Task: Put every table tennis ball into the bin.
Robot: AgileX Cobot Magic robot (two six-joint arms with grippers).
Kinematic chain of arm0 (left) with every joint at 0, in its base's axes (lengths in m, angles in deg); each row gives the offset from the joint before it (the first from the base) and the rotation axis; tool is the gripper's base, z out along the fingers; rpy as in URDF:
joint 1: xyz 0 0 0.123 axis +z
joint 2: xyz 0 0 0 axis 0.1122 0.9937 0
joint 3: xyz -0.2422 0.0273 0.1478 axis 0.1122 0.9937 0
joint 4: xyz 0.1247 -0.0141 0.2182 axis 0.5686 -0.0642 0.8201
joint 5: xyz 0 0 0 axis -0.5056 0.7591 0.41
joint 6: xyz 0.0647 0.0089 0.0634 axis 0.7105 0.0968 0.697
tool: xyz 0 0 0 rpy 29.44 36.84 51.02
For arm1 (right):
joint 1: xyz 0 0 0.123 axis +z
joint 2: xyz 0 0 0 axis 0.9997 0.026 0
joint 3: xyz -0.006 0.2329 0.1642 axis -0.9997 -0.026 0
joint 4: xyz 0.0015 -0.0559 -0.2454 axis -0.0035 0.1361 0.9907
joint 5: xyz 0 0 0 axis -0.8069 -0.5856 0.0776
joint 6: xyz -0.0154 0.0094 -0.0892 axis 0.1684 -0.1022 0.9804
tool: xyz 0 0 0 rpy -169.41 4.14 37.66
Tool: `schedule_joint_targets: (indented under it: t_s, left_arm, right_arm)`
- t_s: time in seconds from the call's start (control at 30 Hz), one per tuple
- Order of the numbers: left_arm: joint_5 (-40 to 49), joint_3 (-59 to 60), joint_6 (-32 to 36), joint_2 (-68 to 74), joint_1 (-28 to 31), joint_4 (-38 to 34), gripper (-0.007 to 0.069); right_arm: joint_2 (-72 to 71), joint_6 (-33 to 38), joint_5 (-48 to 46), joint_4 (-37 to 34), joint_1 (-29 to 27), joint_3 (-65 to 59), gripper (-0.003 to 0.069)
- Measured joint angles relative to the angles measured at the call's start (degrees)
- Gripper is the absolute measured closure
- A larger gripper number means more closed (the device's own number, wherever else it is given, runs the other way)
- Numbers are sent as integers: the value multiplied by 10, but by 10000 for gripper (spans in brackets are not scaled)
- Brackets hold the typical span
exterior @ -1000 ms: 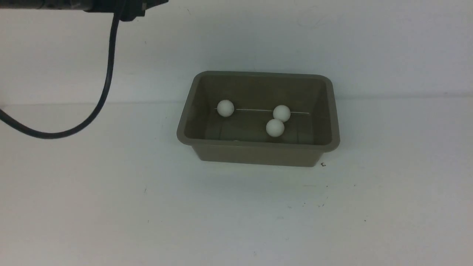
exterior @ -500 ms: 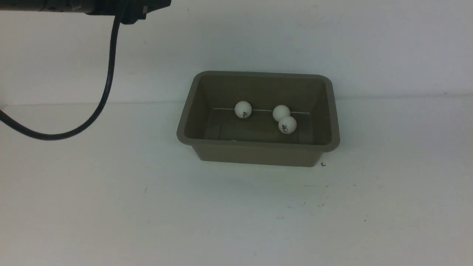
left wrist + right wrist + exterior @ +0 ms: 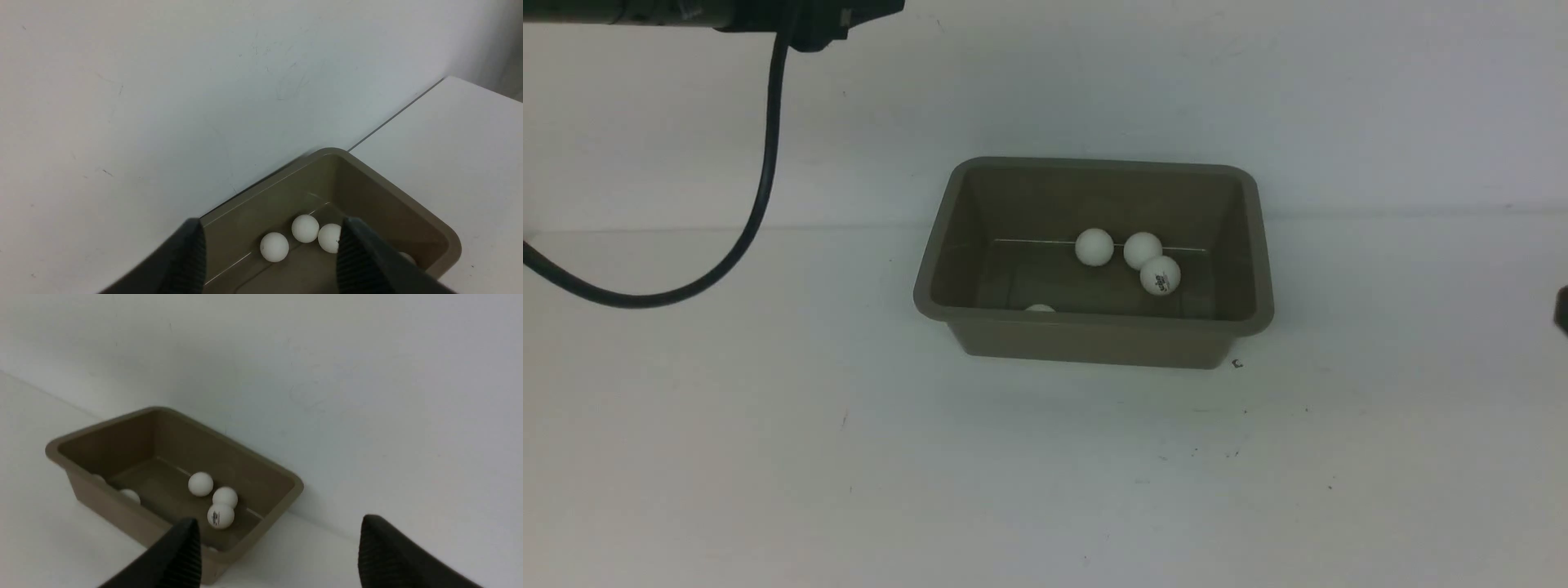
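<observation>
Table tennis balls [image 3: 1094, 247] lie inside the bin [image 3: 1086, 341], a taupe tub with rounded corners that sits on a white counter [image 3: 849, 457] close to a white back wall [image 3: 1258, 82]. In the front view three white balls bunch together on the bin floor toward its far right side; the nearest of them shows a small dark printed logo. A sliver of a fourth ball [image 3: 1040, 308] peeks over the near rim at the near wall. The right wrist view also shows a pale ball [image 3: 130, 495] by that near wall, and perhaps more; how many in all I cannot tell.

The left gripper [image 3: 269, 253] hangs up and away to the left of the bin, its dark ribbed fingers [image 3: 190, 255] spread apart with nothing between them. The right gripper [image 3: 278, 555] is off to the right, its fingers [image 3: 182, 551] also spread and empty. A black cable [image 3: 760, 180] droops from the left arm at the top of the front view.

No ball is visible on the counter outside the bin, so the task looks finished or very nearly so. The next move would likely be only a check for any stray ball, then drawing both arms clear of the bin
</observation>
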Motion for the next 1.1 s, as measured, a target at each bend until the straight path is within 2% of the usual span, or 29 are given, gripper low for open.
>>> schedule_joint_targets:
  t_s: [1.1]
  left_arm:
    - [10, 0, 2, 0, 0, -29, 230]
  right_arm:
    - [2, 0, -71, 0, 6, -11, 186]
